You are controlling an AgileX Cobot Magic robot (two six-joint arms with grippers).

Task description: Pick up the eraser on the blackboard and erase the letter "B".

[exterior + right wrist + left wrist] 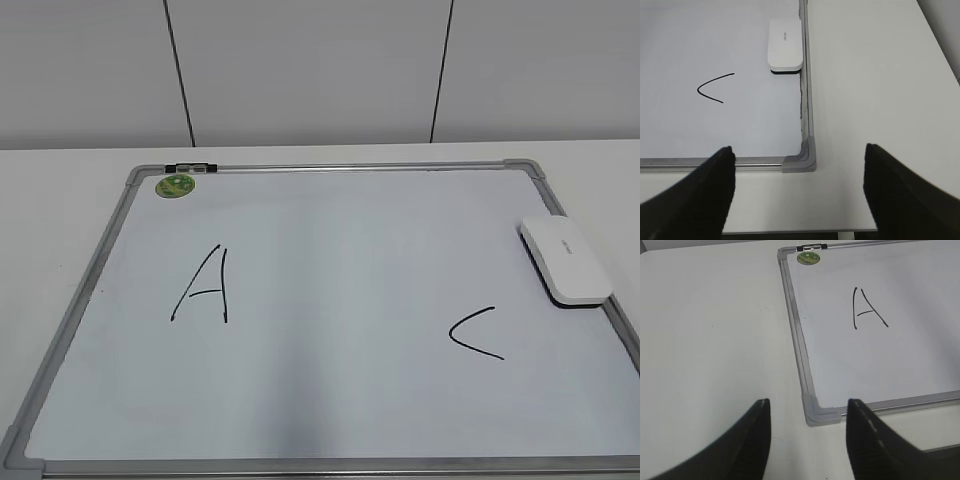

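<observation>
The blackboard [320,400] is a white dry-erase board with a grey frame, lying flat on the table. It bears a black "A" [205,285] on the left and a "C" [475,333] on the right. No letter "B" shows; the space between them is blank. The white eraser [565,260] lies on the board's right edge, also in the right wrist view [785,44]. My left gripper [809,402] is open over the board's near left corner. My right gripper [799,150] is open over the near right corner. Neither arm shows in the exterior view.
A round green sticker [176,185] and a black clip [190,167] sit at the board's far left corner. The white table [710,340] extends left of the board and to the right [865,75]. Its front edge [800,231] is close below my right gripper.
</observation>
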